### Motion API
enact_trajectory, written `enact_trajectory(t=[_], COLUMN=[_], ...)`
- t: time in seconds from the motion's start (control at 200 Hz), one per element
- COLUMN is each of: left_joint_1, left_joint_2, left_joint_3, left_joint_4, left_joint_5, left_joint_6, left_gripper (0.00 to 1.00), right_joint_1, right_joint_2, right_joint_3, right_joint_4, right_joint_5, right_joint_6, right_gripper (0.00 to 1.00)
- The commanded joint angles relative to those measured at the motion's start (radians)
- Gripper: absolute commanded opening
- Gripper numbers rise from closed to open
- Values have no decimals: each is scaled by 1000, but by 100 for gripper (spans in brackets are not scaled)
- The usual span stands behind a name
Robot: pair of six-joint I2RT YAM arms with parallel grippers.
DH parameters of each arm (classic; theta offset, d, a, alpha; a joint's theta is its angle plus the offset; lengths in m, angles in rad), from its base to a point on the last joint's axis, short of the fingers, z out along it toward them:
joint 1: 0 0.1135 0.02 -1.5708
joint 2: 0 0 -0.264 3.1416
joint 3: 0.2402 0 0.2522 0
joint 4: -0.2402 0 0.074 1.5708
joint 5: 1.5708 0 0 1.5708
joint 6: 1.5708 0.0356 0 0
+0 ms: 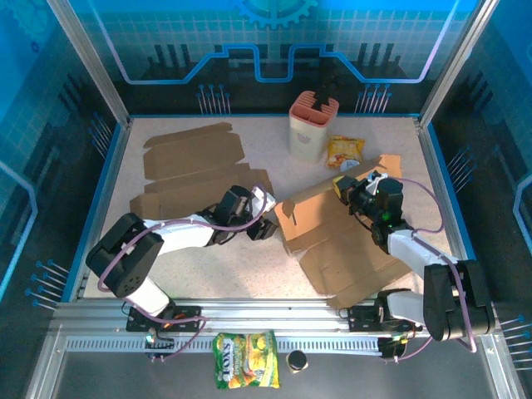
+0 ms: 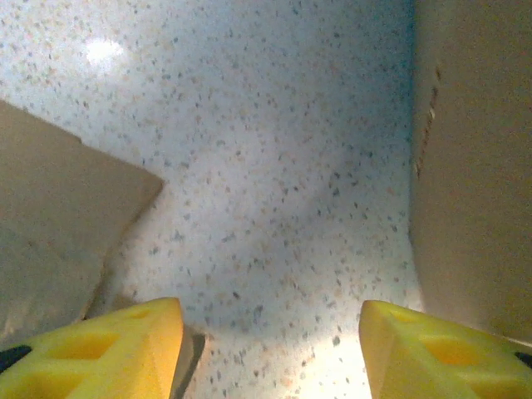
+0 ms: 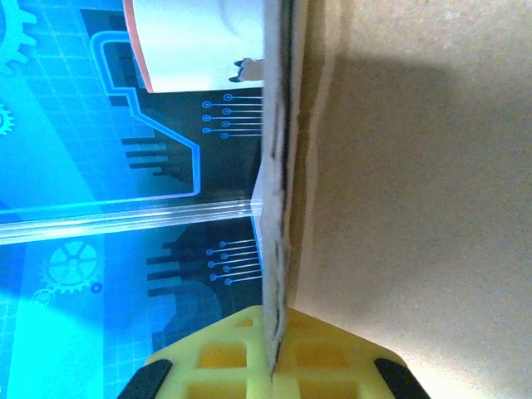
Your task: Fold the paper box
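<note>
Paper box [image 1: 332,249] clamped in right gripper [image 3: 274,366], left gripper [image 2: 270,341] partly open, empty

I'm working in what looks like a robotics lab cell. An aluminium extrusion frame [image 1: 274,314] is boxing in a speckled tabletop [image 1: 245,268], and the wall panels [image 1: 166,41] are showing blue circuit-and-gear graphics. Probably a data-collection booth, but everything beyond the panels is reading too dark to tell.
</note>
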Motion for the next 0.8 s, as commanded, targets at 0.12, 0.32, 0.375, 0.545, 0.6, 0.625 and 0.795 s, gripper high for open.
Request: enact_trajectory(t=[0.12,0.32,0.375,0.545,0.6,0.625,0.795], left_joint_1=[30,51,48,49,48,44,15], left_joint_2=[-99,-85,-64,-2,20,29,51], left_joint_3=[-42,-38,-28,32,53,61,74], left_joint_4=[9,11,22,33,27,24,15], left_joint_5=[-64,-20,-16,-43,-22,-14,-16], left_joint_6=[-47,-49,-49,-18,-6,0,41], left_gripper=[65,64,63,64,64,63,63], right_joint_1=[6,8,9,10,9,9,9], right_joint_2=[3,16,26,52,62,64,43], right_joint_3=[76,97,85,42,20,11,-13], right_joint_4=[12,15,35,73,98,110,104], right_joint_5=[11,9,6,-8,-13,-13,-13], right_joint_6=[-1,8,15,14,17,21,16], right_gripper=[0,0,0,0,0,0,0])
